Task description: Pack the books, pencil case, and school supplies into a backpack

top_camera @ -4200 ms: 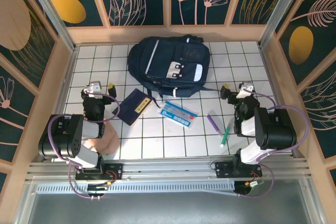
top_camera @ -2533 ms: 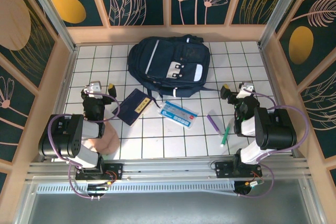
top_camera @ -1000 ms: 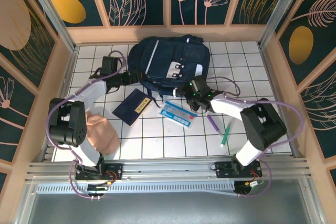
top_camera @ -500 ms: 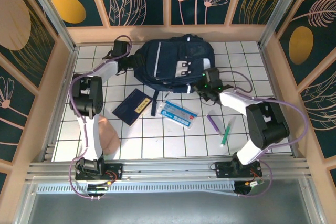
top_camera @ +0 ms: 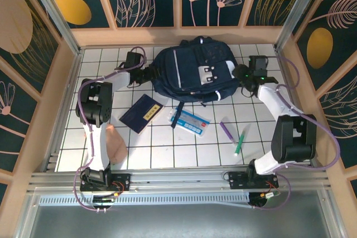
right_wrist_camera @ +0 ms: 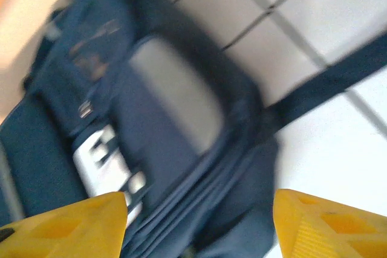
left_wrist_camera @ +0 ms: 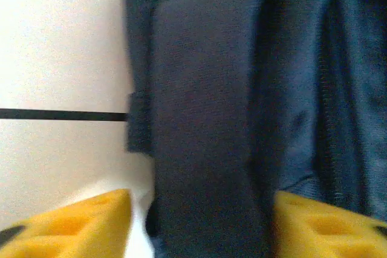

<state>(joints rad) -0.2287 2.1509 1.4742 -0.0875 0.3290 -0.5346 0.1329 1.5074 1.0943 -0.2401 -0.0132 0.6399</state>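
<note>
Okay, both spread wide: left gripper (top_camera: 146, 74) is straddling the backpack (top_camera: 192, 71) at its left edge, right gripper (top_camera: 245, 78) hovering off the right edge.

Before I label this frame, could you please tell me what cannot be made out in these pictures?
Top view: whether the backpack is zipped open or shut; too dark and small.
Left wrist view: whether the left gripper touches the backpack; blurred, fingertips cut off by the bottom edge.
Right wrist view: detail of the backpack's light patch; motion blur.
Top view: the label print on the book; too small.
</note>
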